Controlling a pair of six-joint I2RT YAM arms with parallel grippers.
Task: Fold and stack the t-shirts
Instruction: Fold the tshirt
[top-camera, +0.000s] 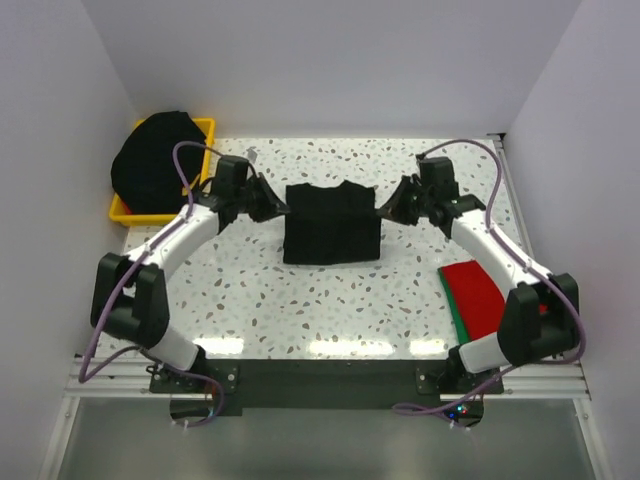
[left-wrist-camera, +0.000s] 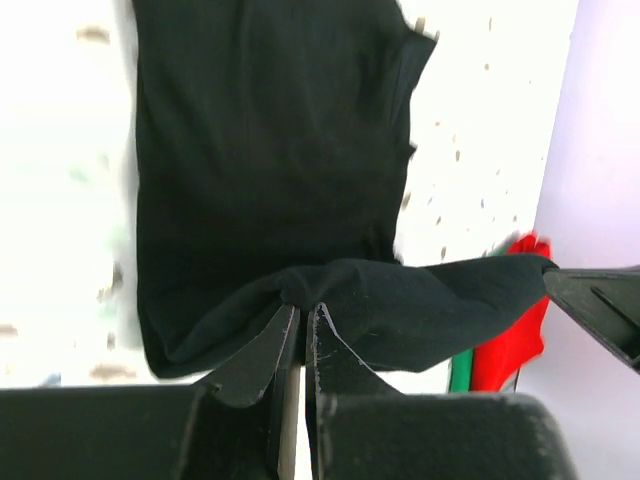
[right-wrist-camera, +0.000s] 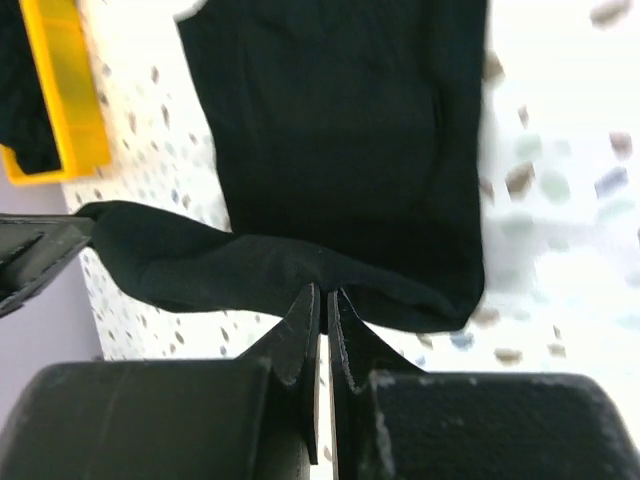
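A black t-shirt (top-camera: 332, 224) lies partly folded in the middle of the speckled table (top-camera: 300, 300). My left gripper (top-camera: 281, 207) is shut on its upper left edge, the cloth (left-wrist-camera: 330, 290) bunched between the fingertips. At the shirt's upper right edge my right gripper (top-camera: 381, 213) is shut on the cloth (right-wrist-camera: 300, 260) too. The held top edge is lifted and stretched between both grippers (left-wrist-camera: 303, 312) (right-wrist-camera: 325, 292). A folded red t-shirt (top-camera: 476, 295) lies at the right side of the table. More black t-shirts (top-camera: 155, 160) are heaped in the yellow bin.
The yellow plastic bin (top-camera: 205, 130) stands at the back left corner, its rim (right-wrist-camera: 70, 110) also in the right wrist view. White walls close in the table on three sides. A green edge (top-camera: 452, 305) shows along the red shirt's left side.
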